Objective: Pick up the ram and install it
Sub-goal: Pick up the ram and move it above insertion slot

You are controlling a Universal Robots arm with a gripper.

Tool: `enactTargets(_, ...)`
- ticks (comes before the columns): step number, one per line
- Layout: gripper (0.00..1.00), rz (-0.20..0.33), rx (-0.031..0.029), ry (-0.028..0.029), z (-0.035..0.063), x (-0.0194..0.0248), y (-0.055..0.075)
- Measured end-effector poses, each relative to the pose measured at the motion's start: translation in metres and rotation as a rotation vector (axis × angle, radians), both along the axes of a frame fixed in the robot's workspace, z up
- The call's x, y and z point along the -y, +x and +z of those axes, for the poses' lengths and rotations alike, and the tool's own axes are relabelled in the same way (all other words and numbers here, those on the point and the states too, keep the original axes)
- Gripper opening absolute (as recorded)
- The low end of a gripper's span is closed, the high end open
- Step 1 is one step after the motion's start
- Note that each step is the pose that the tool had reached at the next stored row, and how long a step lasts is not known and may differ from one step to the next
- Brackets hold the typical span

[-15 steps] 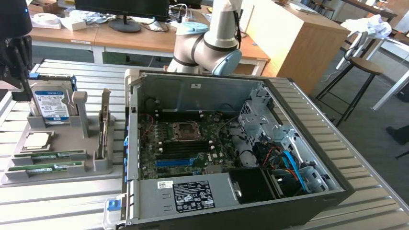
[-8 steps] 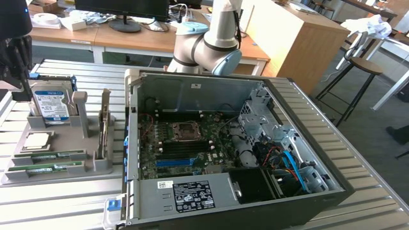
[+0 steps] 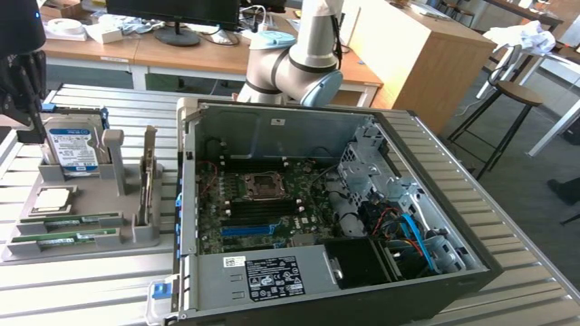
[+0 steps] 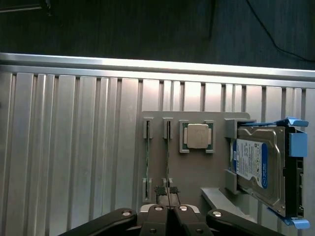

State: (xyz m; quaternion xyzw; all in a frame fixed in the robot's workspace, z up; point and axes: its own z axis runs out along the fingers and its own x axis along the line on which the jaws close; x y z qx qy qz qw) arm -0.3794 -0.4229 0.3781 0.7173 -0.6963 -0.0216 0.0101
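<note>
Jaws clenched, nothing held; gripper [image 4: 167, 192] hovers above parts tray [image 4: 197, 169]. Ram [image 4: 168, 147] straight ahead of fingertips, seated in tray slot; twin stick [image 4: 148, 147] just beside. Approach step, by looks. Grab calls for jaws parted, squared across stick.

End effector [image 4: 167, 191] with fingertips tight together; pale arm [image 3: 303, 64] upright
</note>
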Motion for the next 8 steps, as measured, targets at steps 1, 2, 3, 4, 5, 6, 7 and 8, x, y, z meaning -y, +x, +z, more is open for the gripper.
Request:
enactTargets(1, 0.1, 0.0, 0.0, 0.0, 0.0, 0.0, 0.0)
enactTargets(2, 0.1, 0.0, 0.0001, 0.0001, 0.0, 0.0, 0.0)
enactTargets(3, 0.1, 0.0, 0.0001, 0.0001, 0.0, 0.0, 0.0)
enactTargets(4, 0.1, 0.0, 0.0001, 0.0001, 0.0, 0.0, 0.0)
enactTargets(5, 0.1, 0.0, 0.0, 0.0, 0.0, 0.0, 0.0)
enactTargets(6, 0.1, 0.0, 0.0001, 0.0001, 0.0, 0.0, 0.0)
enactTargets(7, 0.1, 0.0, 0.0001, 0.0001, -0.0001, 0.0, 0.0)
enactTargets(8, 0.1, 0.0, 0.0001, 0.0001, -0.0001, 0.0, 0.0)
